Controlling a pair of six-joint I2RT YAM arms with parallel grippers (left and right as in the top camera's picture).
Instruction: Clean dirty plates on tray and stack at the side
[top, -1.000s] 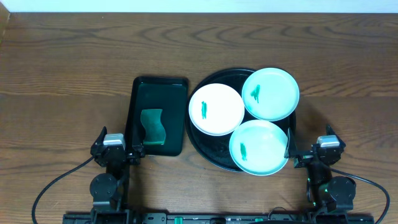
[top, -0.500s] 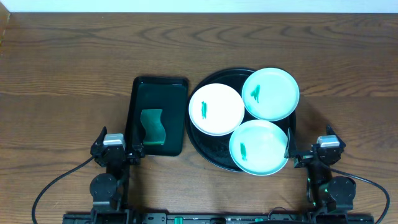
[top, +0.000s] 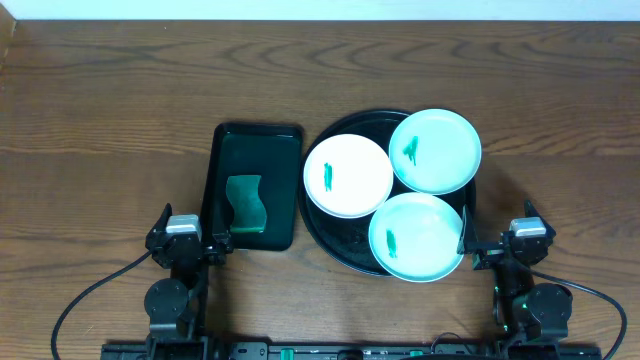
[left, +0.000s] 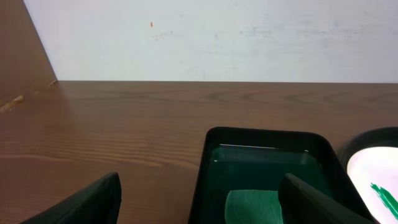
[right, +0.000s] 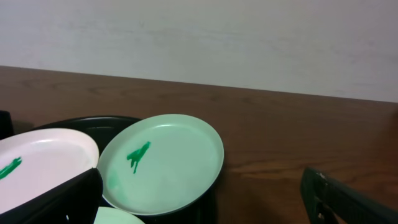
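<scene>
The black round tray (top: 340, 248) sits right of centre and holds three dirty plates. A white plate (top: 348, 175) lies at its left, one mint plate (top: 435, 150) at the back right, and another mint plate (top: 417, 236) at the front. Each has a small green smear. My left gripper (top: 187, 240) rests open at the front left, and my right gripper (top: 508, 245) rests open at the front right. In the right wrist view the back mint plate (right: 161, 162) and the white plate (right: 43, 158) lie ahead of the open gripper (right: 202, 205). Nothing is between the open left gripper's (left: 201, 208) fingers.
A dark green rectangular tray (top: 250, 150) stands left of the black tray, with a green sponge (top: 246, 205) in it. The left wrist view shows the same green tray (left: 267, 155) and sponge (left: 252, 206) just ahead. Bare wooden table lies behind and to both sides, up to a white wall.
</scene>
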